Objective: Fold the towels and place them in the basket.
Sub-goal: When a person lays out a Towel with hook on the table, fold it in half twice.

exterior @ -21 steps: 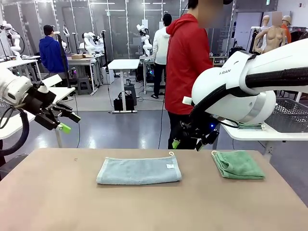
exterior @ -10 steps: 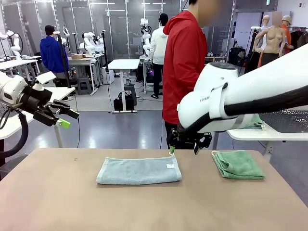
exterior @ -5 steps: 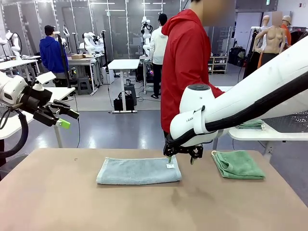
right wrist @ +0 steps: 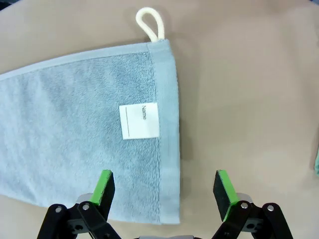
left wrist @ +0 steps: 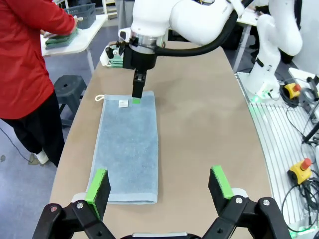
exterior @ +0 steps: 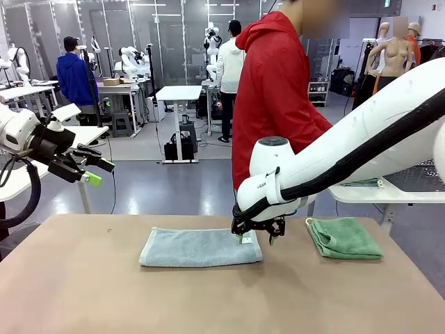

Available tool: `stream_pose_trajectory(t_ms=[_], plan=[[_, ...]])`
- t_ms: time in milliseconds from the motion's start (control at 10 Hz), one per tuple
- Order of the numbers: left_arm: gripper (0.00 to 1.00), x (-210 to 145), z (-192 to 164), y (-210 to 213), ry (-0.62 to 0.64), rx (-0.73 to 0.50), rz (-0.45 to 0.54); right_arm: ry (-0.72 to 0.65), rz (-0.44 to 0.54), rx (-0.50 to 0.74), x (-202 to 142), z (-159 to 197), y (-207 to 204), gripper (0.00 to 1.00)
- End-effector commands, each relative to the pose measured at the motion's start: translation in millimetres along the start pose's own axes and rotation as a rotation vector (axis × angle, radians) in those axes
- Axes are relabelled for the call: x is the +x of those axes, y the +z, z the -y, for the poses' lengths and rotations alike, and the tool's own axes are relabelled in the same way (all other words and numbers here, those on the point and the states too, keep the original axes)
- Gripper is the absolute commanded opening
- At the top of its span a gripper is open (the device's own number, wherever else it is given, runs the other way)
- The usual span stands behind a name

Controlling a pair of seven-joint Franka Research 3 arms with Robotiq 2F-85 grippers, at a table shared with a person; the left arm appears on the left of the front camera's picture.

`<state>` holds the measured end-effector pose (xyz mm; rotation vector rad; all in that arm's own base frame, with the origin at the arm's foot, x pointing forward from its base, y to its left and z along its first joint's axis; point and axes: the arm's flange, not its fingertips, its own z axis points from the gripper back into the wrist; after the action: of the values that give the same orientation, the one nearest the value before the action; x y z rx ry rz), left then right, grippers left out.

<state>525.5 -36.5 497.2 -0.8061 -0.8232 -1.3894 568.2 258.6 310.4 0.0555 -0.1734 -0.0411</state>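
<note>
Since the tan counter (exterior: 208,299) is smooth and bare, the grey-blue towel (exterior: 198,247) lying flat at lower centre of the front view would probably slide if dragged. The fold seems to want a firm pinch on the right-hand hem and a lift up and over toward the left hem. Its terry pile looks soft and thick, with a flat woven border. The mint green towel (exterior: 344,238), already a plump folded square, sits well apart at lower right. The dark mesh basket (exterior: 417,165) waits on a white side table at the right edge. The right end effector (exterior: 256,236) is at the towel's right end, jaws apart. In its wrist view one green pad (right wrist: 104,184) is over the pile and the other over bare counter, so it straddles the hem. The left end effector (exterior: 90,170) hangs at mid left, jaws apart too. A white tag (right wrist: 139,121) and a cream cord loop (right wrist: 148,20) mark that hem.
</note>
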Motion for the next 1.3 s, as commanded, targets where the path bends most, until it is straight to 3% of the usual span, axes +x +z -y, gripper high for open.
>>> stream_pose_trajectory(t_ms=[0, 200, 300, 600, 700, 1200], plan=[[1.00, 0, 0, 1, -0.004, -0.003, -0.010, -0.035, 0.031, -0.035, 9, -10, -11, 1.00], [1.00, 0, 0, 1, -0.004, -0.003, -0.010, -0.031, 0.025, -0.018, 11, -9, -19, 1.00], [1.00, 0, 0, 1, -0.004, -0.003, -0.010, -0.031, 0.026, -0.005, 12, -9, -22, 0.80], [1.00, 0, 0, 1, -0.004, -0.003, -0.010, -0.041, 0.007, -0.004, 11, -12, -23, 0.80], [1.00, 0, 0, 1, -0.004, -0.003, -0.010, -0.037, 0.016, -0.005, 12, -13, -24, 0.64], [1.00, 0, 0, 1, -0.004, -0.003, -0.010, -0.029, 0.018, -0.002, 14, -16, -27, 0.64]])
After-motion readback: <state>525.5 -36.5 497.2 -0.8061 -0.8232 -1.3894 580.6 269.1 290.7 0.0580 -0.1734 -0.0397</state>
